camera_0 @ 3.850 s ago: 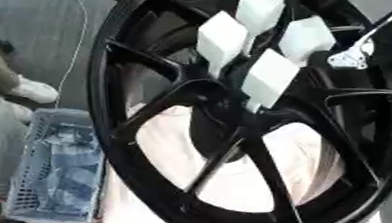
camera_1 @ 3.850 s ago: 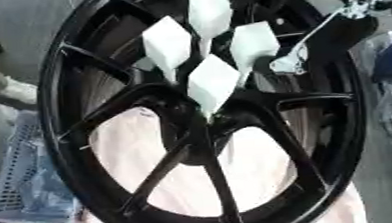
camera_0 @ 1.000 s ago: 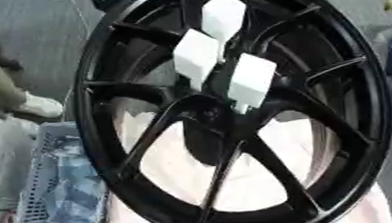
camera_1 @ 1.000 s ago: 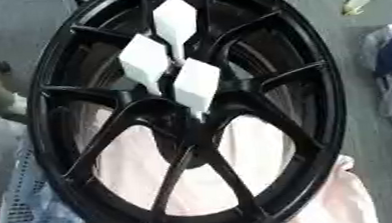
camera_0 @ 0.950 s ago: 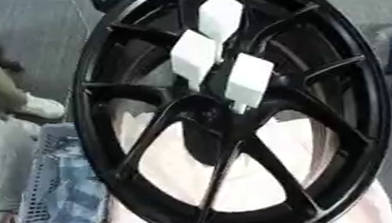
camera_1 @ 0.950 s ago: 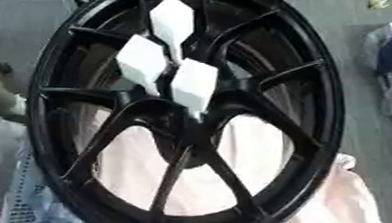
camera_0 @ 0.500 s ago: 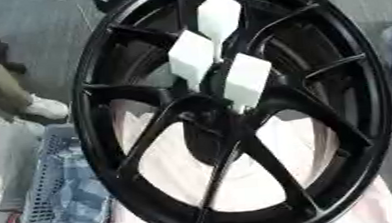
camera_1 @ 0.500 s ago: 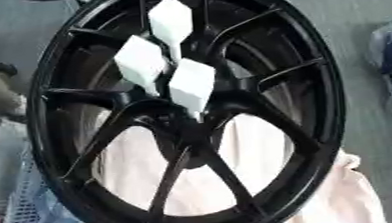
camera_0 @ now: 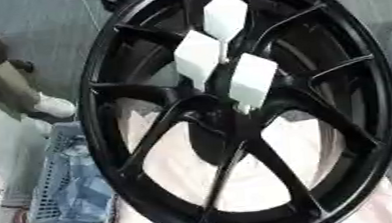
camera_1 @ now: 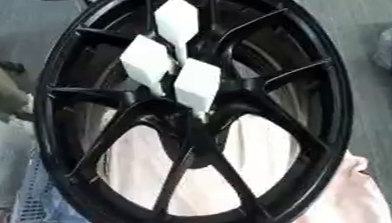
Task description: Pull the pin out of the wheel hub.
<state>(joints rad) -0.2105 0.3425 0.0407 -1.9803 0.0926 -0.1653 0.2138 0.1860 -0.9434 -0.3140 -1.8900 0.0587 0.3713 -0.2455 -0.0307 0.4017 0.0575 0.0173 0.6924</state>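
1. Left eye view: a big black wheel (camera_0: 234, 110) fills the picture, resting on a pale pink cloth (camera_0: 275, 177). Three white pins with blocky heads (camera_0: 253, 80) stand in the hub (camera_0: 227, 126), clustered just above its centre.
2. No robot hand shows here, so the state of the fingers cannot be told. A light mesh basket (camera_0: 65, 194) sits at the lower left, beside the wheel rim.
3. Right eye view: same wheel, same three white pins. The lowest one (camera_1: 197, 86) is nearest the hub centre, the other two just above it.
4. Neither hand shows in this view either.
5. Progress: judging by this, nothing is being gripped. Three pins are seated, and one has already been pulled free.
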